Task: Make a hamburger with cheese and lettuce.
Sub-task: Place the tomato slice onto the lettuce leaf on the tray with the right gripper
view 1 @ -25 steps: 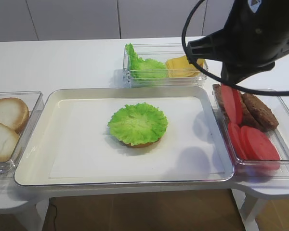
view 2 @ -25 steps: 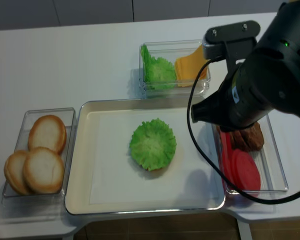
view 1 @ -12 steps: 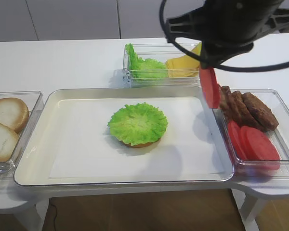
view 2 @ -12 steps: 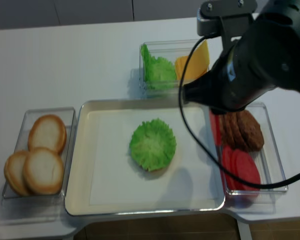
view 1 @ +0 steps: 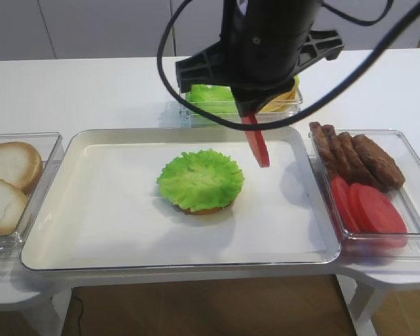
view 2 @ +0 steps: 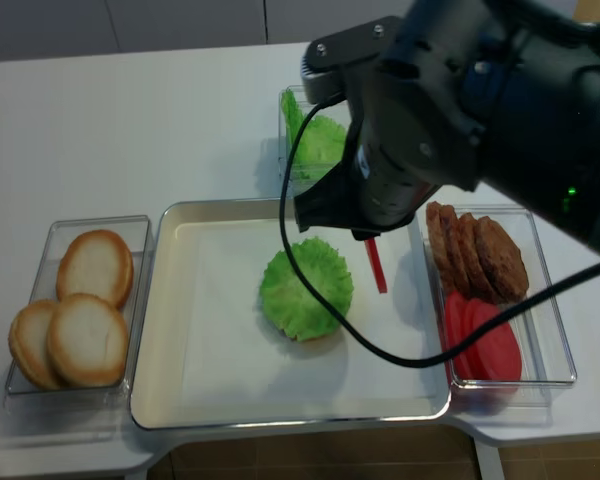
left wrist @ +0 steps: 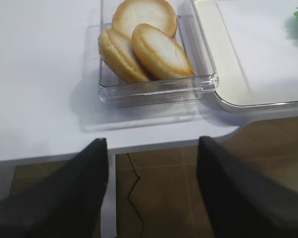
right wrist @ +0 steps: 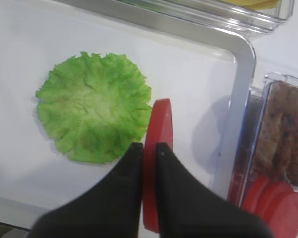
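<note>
The right gripper [right wrist: 149, 153] is clamped on a red tomato slice [right wrist: 156, 148], held on edge above the white tray [view 1: 112, 210], just to the right of the hamburger [view 1: 200, 180]. The hamburger lies near the tray's centre: a tan bun base under a frilly lettuce [right wrist: 95, 126] leaf, with nothing on top of the leaf. The cheese [view 1: 283, 98] sits in a clear box behind the tray, largely hidden by the right arm; it appears to share that box with spare green leaves [view 2: 315, 140]. A clear container to the right of the tray holds brown patties [view 1: 360, 157] and more tomato slices [view 1: 371, 210]. Pale bun halves [left wrist: 144, 44] fill a clear box on the white worktop [view 1: 91, 91] to the left of the tray. The left gripper [left wrist: 151, 191] hangs off the worktop's front edge, its fingers spread wide with nothing between them.
</note>
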You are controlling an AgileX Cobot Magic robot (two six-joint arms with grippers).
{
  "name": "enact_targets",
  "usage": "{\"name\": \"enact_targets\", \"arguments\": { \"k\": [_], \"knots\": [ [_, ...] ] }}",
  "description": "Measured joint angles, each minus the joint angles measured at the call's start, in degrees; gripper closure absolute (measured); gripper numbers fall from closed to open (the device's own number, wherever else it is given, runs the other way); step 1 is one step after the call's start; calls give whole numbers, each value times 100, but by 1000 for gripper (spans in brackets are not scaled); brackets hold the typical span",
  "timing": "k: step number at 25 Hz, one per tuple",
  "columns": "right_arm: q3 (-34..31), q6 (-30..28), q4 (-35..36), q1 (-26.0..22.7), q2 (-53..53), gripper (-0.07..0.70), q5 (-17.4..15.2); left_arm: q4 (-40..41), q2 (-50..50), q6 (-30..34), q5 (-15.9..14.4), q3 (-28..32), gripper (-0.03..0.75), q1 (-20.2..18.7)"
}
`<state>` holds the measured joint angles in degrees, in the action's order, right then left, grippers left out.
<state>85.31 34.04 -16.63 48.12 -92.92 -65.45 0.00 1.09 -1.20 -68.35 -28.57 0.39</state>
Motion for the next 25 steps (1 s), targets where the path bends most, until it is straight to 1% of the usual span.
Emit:
{"name": "enact_targets", "arguments": {
  "k": [6, 10, 13, 19, 25],
  "knots": [
    [321, -140, -13, 9, -445, 591, 36, 0, 0, 0, 0, 0, 293, 0],
    [455, -272, -13, 9, -636, 591, 200, 0, 0, 0, 0, 0, 293, 0],
    [547, -329, -13, 9, -737, 592, 214, 0, 0, 0, 0, 0, 293, 0],
    [587, -430, -13, 9, -980, 592, 247, 0, 0, 0, 0, 0, 293, 0],
    [591, -471, -13, 9, -1140, 592, 352, 0, 0, 0, 0, 0, 293, 0]
  ]
}}
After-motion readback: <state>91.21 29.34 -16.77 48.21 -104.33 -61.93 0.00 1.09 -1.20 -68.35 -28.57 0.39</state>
